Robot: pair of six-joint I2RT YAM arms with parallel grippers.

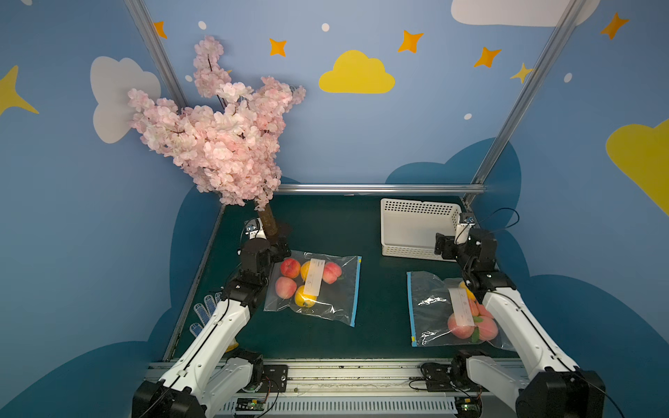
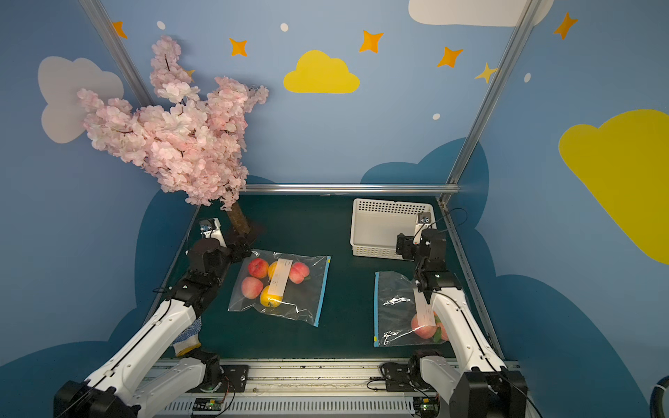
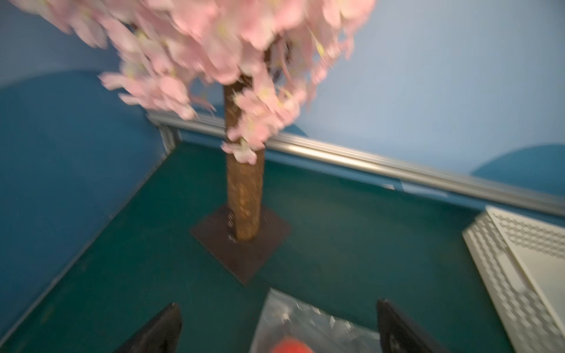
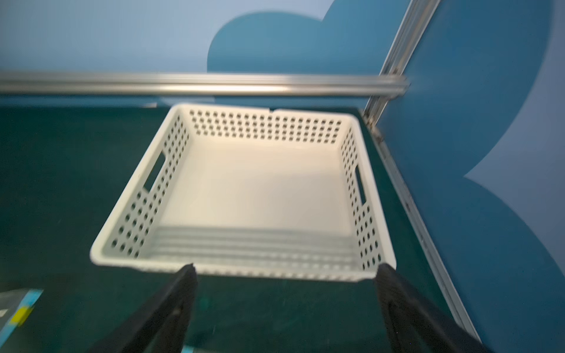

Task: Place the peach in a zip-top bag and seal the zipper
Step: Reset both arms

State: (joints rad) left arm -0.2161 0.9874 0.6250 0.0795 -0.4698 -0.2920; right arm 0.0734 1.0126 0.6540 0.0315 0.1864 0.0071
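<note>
While left pincer (image 3: 277, 304) and right pincer (image 4: 286, 266) gape, green tabletop (image 1: 325, 224) (blue cloud-painted walls (image 1: 362, 144)) bears bagged peaches (image 1: 290, 267).

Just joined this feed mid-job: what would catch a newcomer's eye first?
The pink blossom tree towering over the far left corner dominates. Two clear bags holding peaches lie below: the left bag mid-table, the right bag near the front right. An empty white basket stands far right.
</note>
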